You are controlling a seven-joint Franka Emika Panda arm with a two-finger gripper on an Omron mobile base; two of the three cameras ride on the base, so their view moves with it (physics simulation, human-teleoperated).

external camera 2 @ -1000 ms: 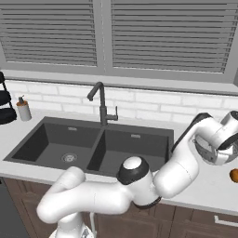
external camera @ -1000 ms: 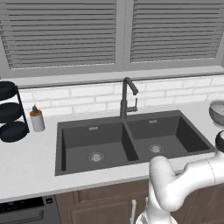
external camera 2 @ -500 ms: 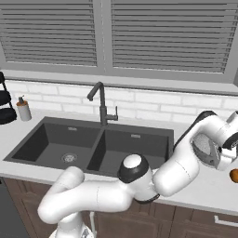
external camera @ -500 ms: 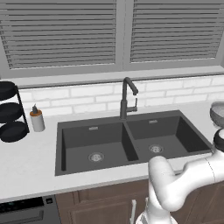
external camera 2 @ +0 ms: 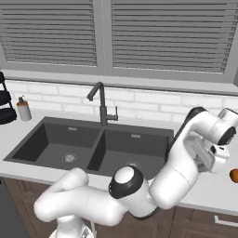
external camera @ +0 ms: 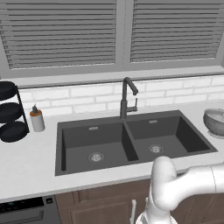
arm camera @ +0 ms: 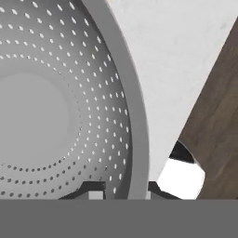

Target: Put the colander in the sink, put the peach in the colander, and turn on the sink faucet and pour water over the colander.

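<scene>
Gripping the colander (arm camera: 56,107) by its rim: gripper (arm camera: 122,189) closed on the rim wall, one fingertip (arm camera: 93,189) inside the bowl, the other outside at the rim's outer edge, seen in the hand view. Colander sitting upright on the white worktop (external camera: 26,166), right of the sink (external camera: 131,142), near the right edge of the left base view (external camera: 215,121). Perforated silver-grey bowl, flat centre, nothing inside. In the right base view the gripper's hand down at the far right over the worktop, colander itself mostly hidden behind the arm there, hard to make out. Peach (external camera 2: 234,175) lying on the worktop at the right edge of that view, just beside the hand, partly cut off by the frame. Sink dark grey, two basins, a round metal drain in each, both basins bare. Sink faucet (external camera: 127,98) standing behind the divider between the basins, spout angled forward and to the right, small lever on its side. Soap bottle (external camera: 36,119) with orange cap standing on the worktop left of the sink, next to black stacked round racks (external camera: 10,111) at the far left. White tile backsplash (external camera: 87,98) behind, closed grey blinds (external camera: 109,33) above. Dark wood cabinet front (arm camera: 216,121) below the worktop edge in the hand view.
</scene>
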